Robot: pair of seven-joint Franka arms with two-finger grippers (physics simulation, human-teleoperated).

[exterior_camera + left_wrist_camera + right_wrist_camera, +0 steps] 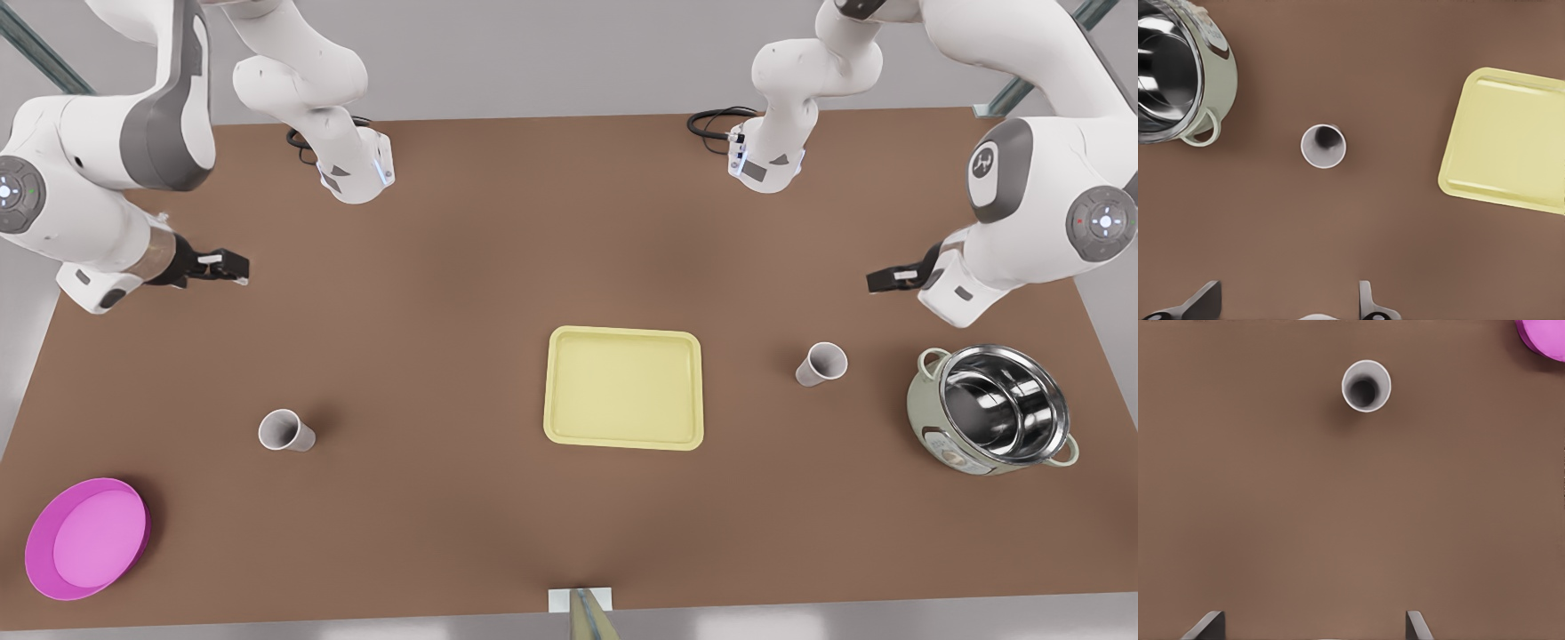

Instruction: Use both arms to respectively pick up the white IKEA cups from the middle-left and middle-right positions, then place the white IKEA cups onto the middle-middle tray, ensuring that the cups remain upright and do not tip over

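A: Cups? 
B: Two smooth tapered white ones, upright on the matte brown counter (498, 249), one (821, 364) beside the steel pot (991, 409), one (284, 431) near the pink bowl (87, 537), flanking the flat yellow tray (623, 388).
A: Hands?
B: Left hand (1285, 303) and right hand (1313, 627) both wide, above the cups.

We see a broad brown table (498, 267) under soft, even light. Behind its far edge we find a plain pale grey floor (533, 53), crossed by grey metal struts (40, 53) at both upper corners.
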